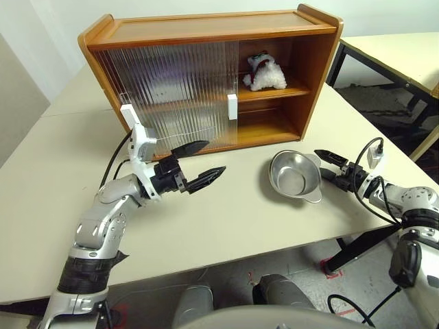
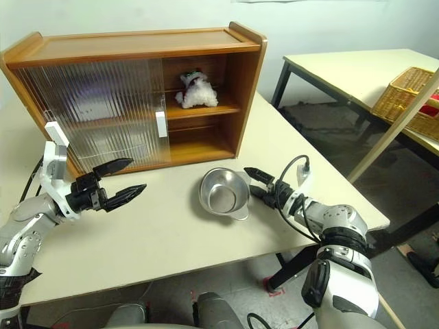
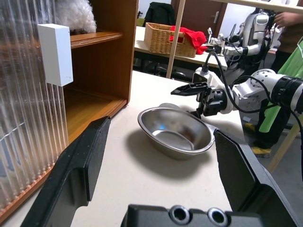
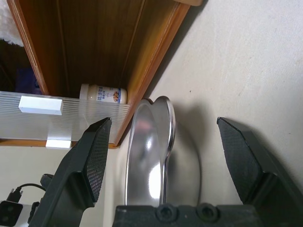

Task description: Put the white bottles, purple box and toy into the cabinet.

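**Table, bowl and cabinet: both grippers spread and empty**

Nearest, the left gripper [image 1: 202, 164] hangs over the table [image 1: 226, 219], its two black tapered fingers well apart with nothing between them. The right gripper [image 2: 255, 182] sits low at the table's right side, jaws likewise apart and empty, just beside the bowl [image 1: 295, 176].

The bowl is round, shallow polished steel with a flat lip, resting on the bare table between the two grippers. The left wrist view shows its mirror-like inside and the right gripper behind it; the right wrist view shows it edge-on, close to the cabinet's base.

The table top is smooth, matt and cream.

Behind the bowl stands the cabinet [image 1: 315, 62]: orange-brown wood, two shelves, ribbed translucent sliding doors [image 1: 171, 89] with white block handles [image 1: 232, 107]. The doors cover the left part; the right bay stands open.

- Toy [image 1: 265, 74]: white plush, fluffy, with red and green at its top; lies on the upper shelf in the open bay.
- Bottle [image 4: 102, 93]: one squat white jar with printed label, seen in the right wrist view inside the cabinet behind the ribbed door edge. Which shelf cannot be told.
- A dark purplish patch shows deeper inside in that view; too dim to identify.

Beyond: a second cream table [image 2: 357, 68] on black legs bearing a wicker basket [image 2: 408, 92] with red cloth. The left wrist view adds another robot and a person at the far side.
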Controlling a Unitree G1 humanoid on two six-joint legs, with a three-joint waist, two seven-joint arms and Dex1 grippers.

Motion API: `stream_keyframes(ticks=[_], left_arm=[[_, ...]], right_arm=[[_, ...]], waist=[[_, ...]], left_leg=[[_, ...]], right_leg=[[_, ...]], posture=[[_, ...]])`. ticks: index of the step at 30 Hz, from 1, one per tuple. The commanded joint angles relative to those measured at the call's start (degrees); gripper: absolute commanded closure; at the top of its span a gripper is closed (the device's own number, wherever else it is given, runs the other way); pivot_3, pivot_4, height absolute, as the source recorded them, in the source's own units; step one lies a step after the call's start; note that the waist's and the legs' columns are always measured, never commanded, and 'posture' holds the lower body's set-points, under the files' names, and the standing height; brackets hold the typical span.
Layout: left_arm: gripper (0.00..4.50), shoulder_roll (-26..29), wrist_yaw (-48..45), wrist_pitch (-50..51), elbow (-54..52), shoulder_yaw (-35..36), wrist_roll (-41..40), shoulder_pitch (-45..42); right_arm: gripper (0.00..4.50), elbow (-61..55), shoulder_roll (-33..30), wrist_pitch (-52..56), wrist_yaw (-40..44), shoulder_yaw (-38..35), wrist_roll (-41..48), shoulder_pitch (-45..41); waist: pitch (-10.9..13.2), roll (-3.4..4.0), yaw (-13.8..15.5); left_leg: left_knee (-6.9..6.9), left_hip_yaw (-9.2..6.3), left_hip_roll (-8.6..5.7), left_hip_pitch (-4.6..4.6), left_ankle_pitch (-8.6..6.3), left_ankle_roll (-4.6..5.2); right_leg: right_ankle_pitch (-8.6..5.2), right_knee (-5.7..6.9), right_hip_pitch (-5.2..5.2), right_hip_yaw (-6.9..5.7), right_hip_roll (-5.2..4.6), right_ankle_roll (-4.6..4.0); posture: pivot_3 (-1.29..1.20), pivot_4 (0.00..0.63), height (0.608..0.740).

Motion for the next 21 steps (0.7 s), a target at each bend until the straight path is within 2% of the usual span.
stream_keyframes(ticks=[1, 9, 10, 13, 21], left_arm=[[0.00, 0.7, 0.0, 0.6, -1.1, 0.7, -0.4, 0.6], [0.00, 1.4, 0.1, 1.3, -1.7, 1.2, -0.5, 0.6], [0.00, 1.3, 0.2, 1.4, -1.7, 1.2, -0.5, 0.5], [0.00, 1.3, 0.2, 1.5, -1.6, 1.3, -0.5, 0.3], [0.00, 0.4, 0.3, 1.4, -1.3, 0.6, -0.2, -0.1]], right_arm=[[0.03, 2.4, 0.8, -1.5, 0.6, 1.4, -1.6, -0.9], [0.03, 6.3, 1.3, -4.1, 3.0, 2.1, -3.1, -3.0], [0.20, 6.7, 1.3, -4.1, 3.4, 2.3, -3.2, -3.1], [1.02, 7.3, 1.1, -4.3, 4.1, 2.7, -3.5, -3.2], [4.02, 9.2, 0.0, -6.2, 5.2, 2.8, -5.0, -3.8]], waist=[[0.0, -0.01, 0.0], [0.0, -0.05, -0.1], [0.0, -0.05, -0.1], [0.0, -0.04, -0.1], [0.1, -0.21, 0.0]], left_leg=[[0.00, 0.00, 0.00, 0.03, 0.00, 0.00], [-0.07, -0.01, 0.00, 0.66, -0.03, -0.04], [-0.08, -0.01, 0.00, 0.67, -0.03, -0.05], [-0.11, -0.02, 0.00, 0.69, -0.05, -0.08], [-0.11, -0.01, 0.00, 0.70, -0.18, -0.17]], right_leg=[[0.00, 0.00, 0.02, 0.00, 0.00, 0.00], [-0.01, 0.00, 0.41, 0.02, 0.00, -0.02], [-0.02, -0.01, 0.44, 0.02, 0.00, -0.04], [-0.05, -0.01, 0.44, 0.03, 0.00, -0.09], [-0.14, -0.08, 0.59, 0.05, 0.00, -0.16]], posture=[[-0.03, 0.000, 0.740], [-0.03, 0.000, 0.740], [-0.03, 0.000, 0.740], [-0.03, 0.000, 0.740], [-0.04, 0.000, 0.740]])
